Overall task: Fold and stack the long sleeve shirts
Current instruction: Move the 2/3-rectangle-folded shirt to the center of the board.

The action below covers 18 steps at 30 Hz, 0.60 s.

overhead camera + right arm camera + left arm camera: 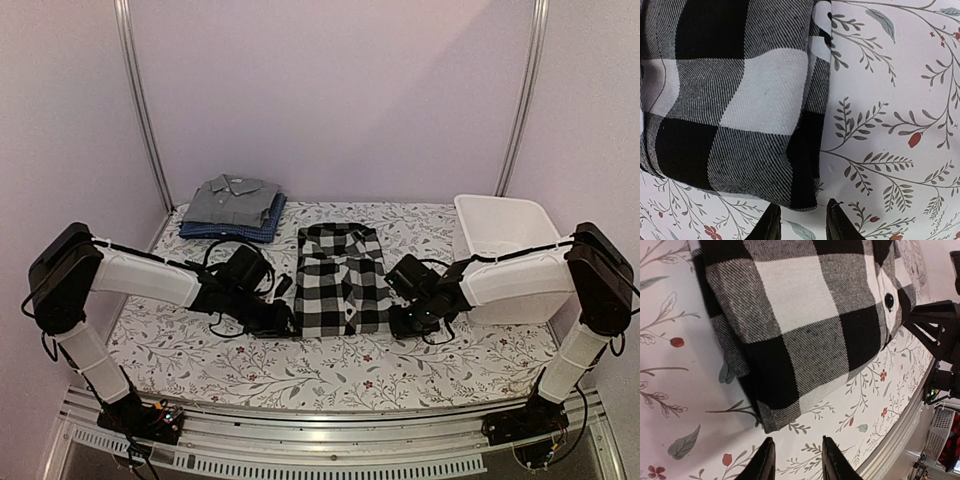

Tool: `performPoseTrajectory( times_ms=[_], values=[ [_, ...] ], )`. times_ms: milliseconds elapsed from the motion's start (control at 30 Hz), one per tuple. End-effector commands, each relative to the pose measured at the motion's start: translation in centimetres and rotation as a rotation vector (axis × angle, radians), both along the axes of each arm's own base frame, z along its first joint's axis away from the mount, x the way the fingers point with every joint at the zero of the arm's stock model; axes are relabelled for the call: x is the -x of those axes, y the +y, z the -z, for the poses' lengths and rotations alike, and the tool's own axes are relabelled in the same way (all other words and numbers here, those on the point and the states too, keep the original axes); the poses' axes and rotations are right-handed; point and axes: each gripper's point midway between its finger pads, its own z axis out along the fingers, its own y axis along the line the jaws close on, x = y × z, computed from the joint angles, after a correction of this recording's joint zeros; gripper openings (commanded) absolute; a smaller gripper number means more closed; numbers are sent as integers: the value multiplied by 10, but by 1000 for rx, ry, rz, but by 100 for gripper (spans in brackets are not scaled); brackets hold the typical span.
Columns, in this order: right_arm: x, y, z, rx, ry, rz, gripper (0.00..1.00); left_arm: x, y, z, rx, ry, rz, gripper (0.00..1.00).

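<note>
The black-and-white checked shirt [340, 280] lies partly folded as a long strip in the middle of the table. My left gripper [283, 322] is open and empty just off its near left corner [771, 422]. My right gripper [398, 322] is open and empty just off its near right corner [812, 197]. In the wrist views the fingertips [765, 460] [837, 220] stand a little short of the cloth's edge. The folded grey shirt [232, 200] lies on the folded blue shirt [250, 228] at the back left.
A white plastic basket [505, 255] stands at the right side of the table, behind my right arm. The floral tablecloth [320, 375] covers the table. The metal rail of the near edge [900, 432] shows in the left wrist view.
</note>
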Motion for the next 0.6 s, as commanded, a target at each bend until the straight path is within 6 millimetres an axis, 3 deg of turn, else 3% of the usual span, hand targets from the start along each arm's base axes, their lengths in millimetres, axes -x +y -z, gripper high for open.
performPoseTrajectory(
  times_ms=[0,200,567],
  values=[
    [0,-1,-9,-29,-21,-1,30,1,-4,3,-18,-48,16,31],
    [2,-8,-14,-28,-54,-11,31,0,-4,16,-76,-58,13,28],
    [2,3,-10,-77,-112,-128,31,4,-3,23,-94,-82,39,28]
  ],
)
